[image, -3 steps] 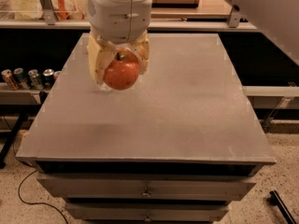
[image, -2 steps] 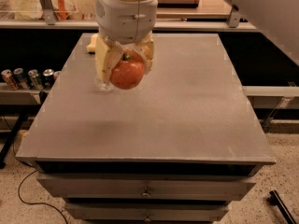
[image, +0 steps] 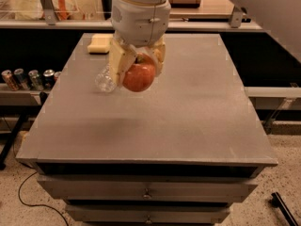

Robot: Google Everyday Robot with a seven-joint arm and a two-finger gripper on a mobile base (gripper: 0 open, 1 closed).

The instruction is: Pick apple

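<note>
The apple (image: 139, 77) is round and red-orange, and it hangs in the air above the grey table (image: 188, 112). My gripper (image: 138, 73) comes down from the top of the camera view and is shut on the apple, with pale fingers (image: 118, 63) on either side of it. A faint shadow lies on the tabletop below and to the left. Part of the apple's top is hidden by the gripper body.
A clear bottle (image: 106, 80) lies on the table just left of the gripper. A pale yellow sponge block (image: 99, 43) sits at the back left. Several cans (image: 28, 78) stand on a lower shelf to the left. Drawers (image: 146, 192) front the table.
The gripper with the apple has moved to the right and come down slightly towards the table, uncovering the sponge and the bottle behind it.
</note>
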